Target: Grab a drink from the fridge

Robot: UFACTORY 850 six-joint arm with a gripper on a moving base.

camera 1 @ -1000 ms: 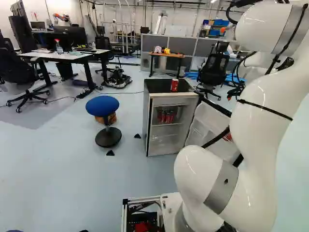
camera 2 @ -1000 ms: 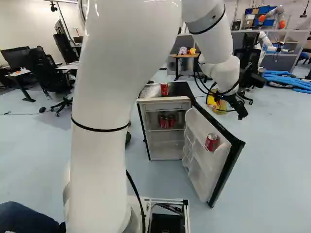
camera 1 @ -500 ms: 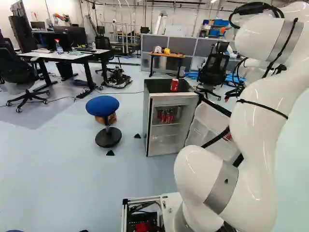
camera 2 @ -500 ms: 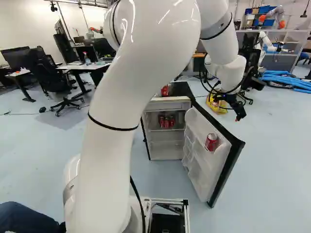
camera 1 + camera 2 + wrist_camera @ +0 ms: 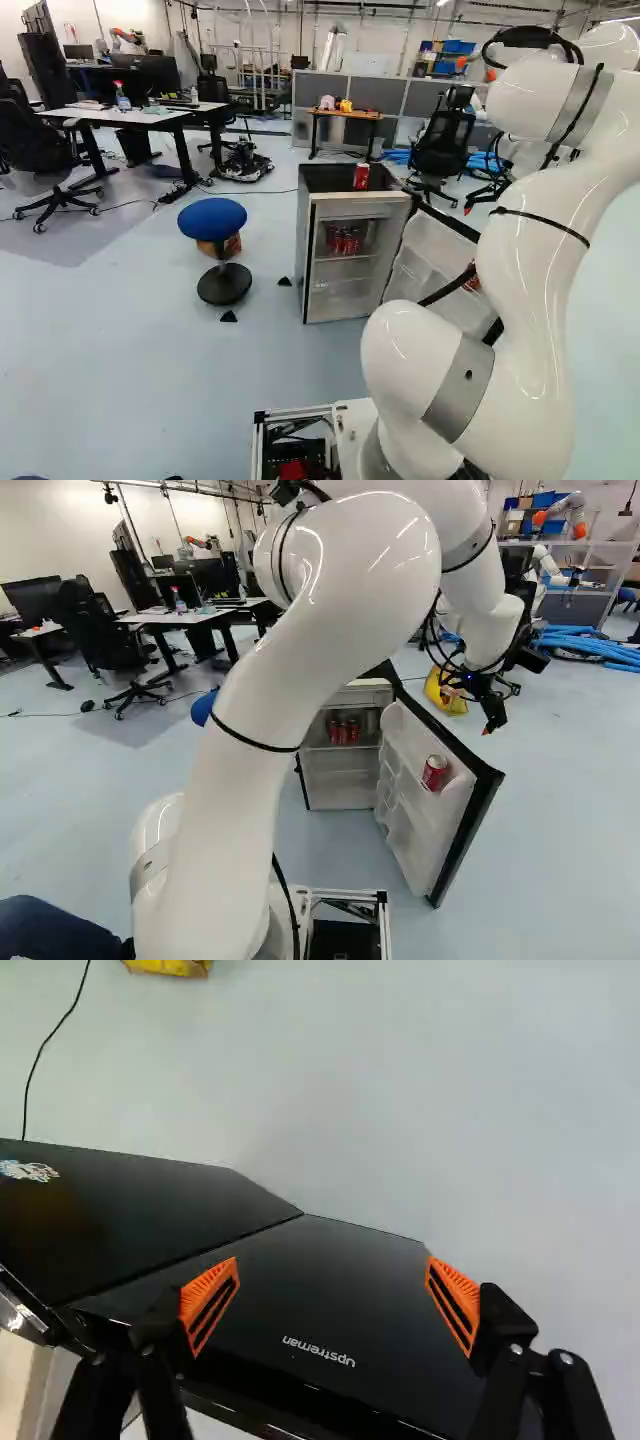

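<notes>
- Drink cans [image 5: 345, 732], red, on an inner shelf of the fridge, side by side; none is in the robot's grip.
- Gripper [image 5: 331, 1305]: empty, orange-padded fingers standing well apart. In the wrist view the black outside of the fridge door [image 5: 440, 825] lies beneath and ahead of them. Contact with the door cannot be confirmed.
- Door: swung wide open. A single can [image 5: 435, 772] sits in its inner rack, on the far side of the panel from the gripper's apparent position.
- Fridge [image 5: 358, 208]: upright on the floor, another can [image 5: 361, 176] standing on its top.
- Beyond: a yellow bag [image 5: 445, 696] on the floor behind the door; a blue stool [image 5: 212, 218] well clear on the fridge's other side.
- Progress, as judged: access is complete, the door needing no further opening. Approach to a can, grasp and removal are outstanding.
- Next, as judged: carry the gripper round or over the door to its inner side, then line up on a can. Risk: knocking the door edge and swinging it shut, or tipping the rack can.
</notes>
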